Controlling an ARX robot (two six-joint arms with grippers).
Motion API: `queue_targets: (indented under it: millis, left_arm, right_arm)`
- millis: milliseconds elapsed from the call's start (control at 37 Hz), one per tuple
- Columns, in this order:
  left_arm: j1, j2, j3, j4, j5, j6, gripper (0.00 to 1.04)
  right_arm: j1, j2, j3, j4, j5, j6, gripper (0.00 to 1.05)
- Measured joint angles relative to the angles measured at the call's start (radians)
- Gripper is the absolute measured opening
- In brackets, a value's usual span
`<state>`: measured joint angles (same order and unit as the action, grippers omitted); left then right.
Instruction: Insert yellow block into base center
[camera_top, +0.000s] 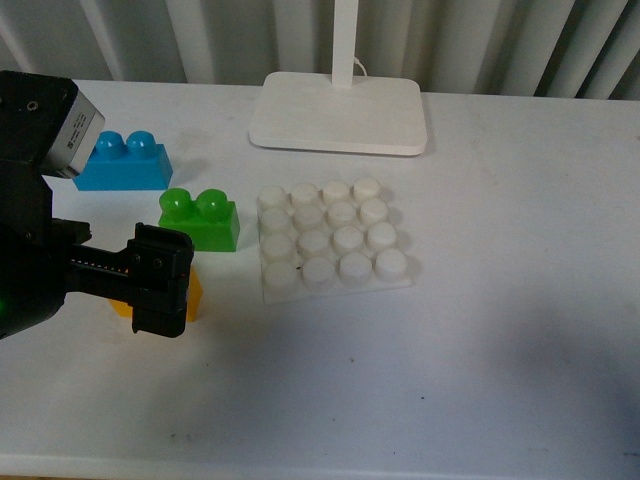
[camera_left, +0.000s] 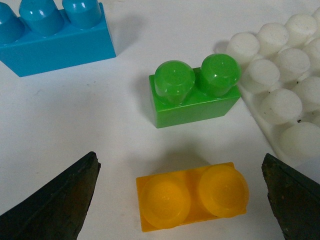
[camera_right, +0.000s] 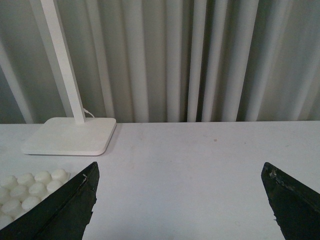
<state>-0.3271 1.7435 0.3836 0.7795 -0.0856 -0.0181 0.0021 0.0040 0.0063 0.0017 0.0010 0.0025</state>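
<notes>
the left claw (camera_top: 160, 288) is low over the bench (camera_top: 500, 330) and it is open wide. its two dark fingers (camera_left: 60, 205) stand one on each side of the yellow block (camera_left: 192, 196). they do not touch it. the yellow block sits flat on the bench with its two round bumps up. it is not on the base (camera_top: 333, 243). the base lies to the right of it, white and full of round bumps, with nothing on top. the green block (camera_top: 200, 220) sits just behind the yellow one and close to the left edge of the base. the blue block (camera_top: 125, 165) is further back on the left. the white lamp foot (camera_top: 340, 112) sits behind the base. the right claw (camera_right: 182, 200) is open too and holds nothing. from its own camera i see bare bench between its fingers, with the lamp foot and a corner of the base off to one side.
</notes>
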Motion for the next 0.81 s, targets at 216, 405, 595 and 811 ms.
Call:
queue_targets:
  millis: [216,405,595,811]
  left_arm:
    - [0.005,0.048,0.000,0.022,0.034,0.010,0.98]
    - [0.013,0.100,0.009,0.037,0.038,0.010,0.98]
    - [0.026,0.133,0.027,0.046,0.038,0.011,0.98]
    - [0.032,0.140,0.034,0.046,0.036,0.015,0.94]
  right_arm:
    - [0.000,0.000,0.000,0.000,0.000,0.000,0.95]
    - [0.000,0.000,0.000,0.000,0.000,0.000,0.95]
    - [0.000,0.000,0.000,0.000,0.000,0.000,0.95]
    - [0.000,0.000,0.000,0.000,0.000,0.000,0.95]
